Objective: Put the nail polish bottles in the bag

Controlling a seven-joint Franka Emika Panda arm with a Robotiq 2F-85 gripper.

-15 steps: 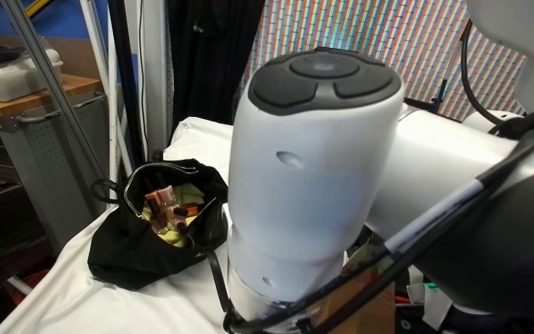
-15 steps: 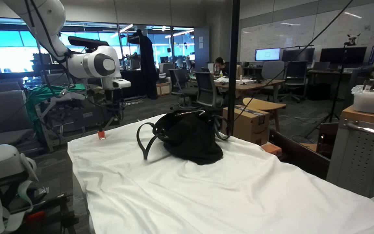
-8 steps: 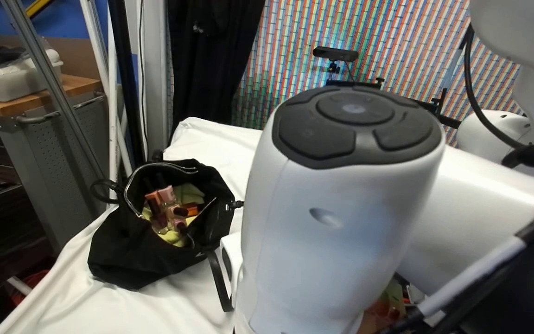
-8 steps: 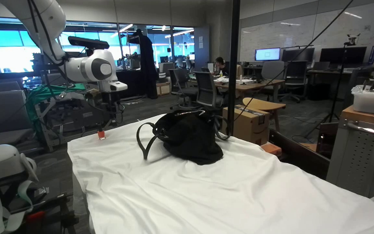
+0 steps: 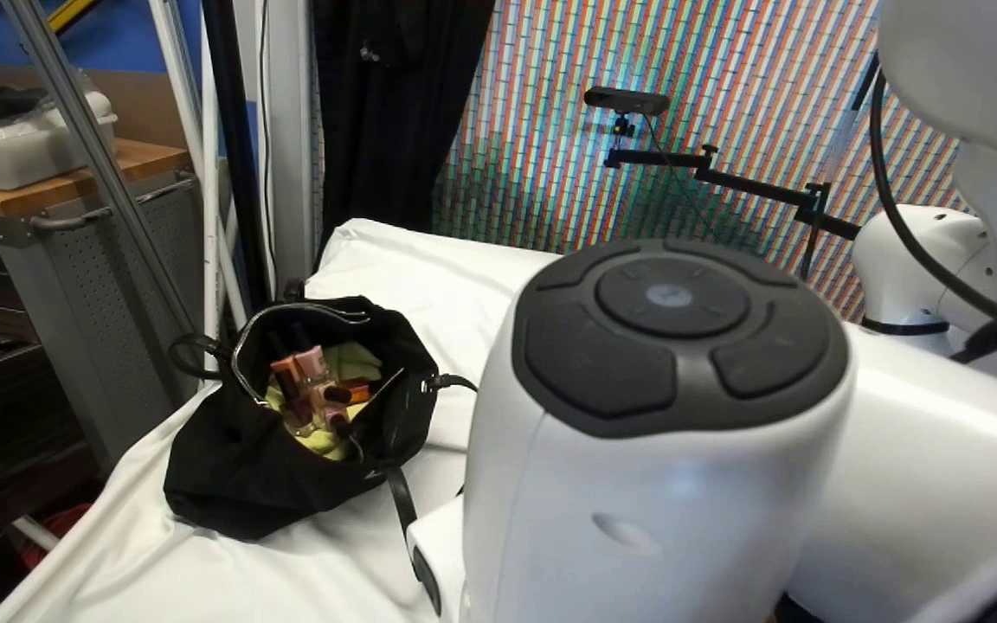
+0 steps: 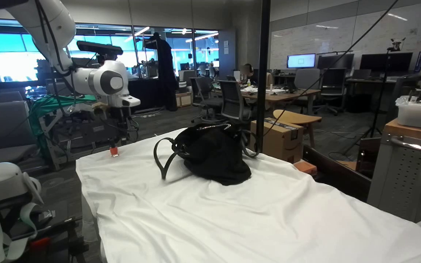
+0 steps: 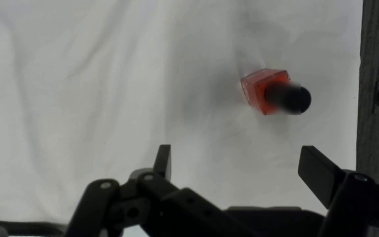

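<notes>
Wrist view: gripper (image 7: 237,158) is sitting spread wide along the bottom, and the orange-red nail polish bottle (image 7: 273,92) is standing at upper right. Lower left in an exterior view, the black bag (image 5: 273,476) is gaping open, more bottles (image 5: 317,394) resting inside.

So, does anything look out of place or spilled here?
No spill or damage that I can see. Only the red bottle looks left out: it stands upright near the edge of the rumpled cloth while other bottles are in the bag.
</notes>
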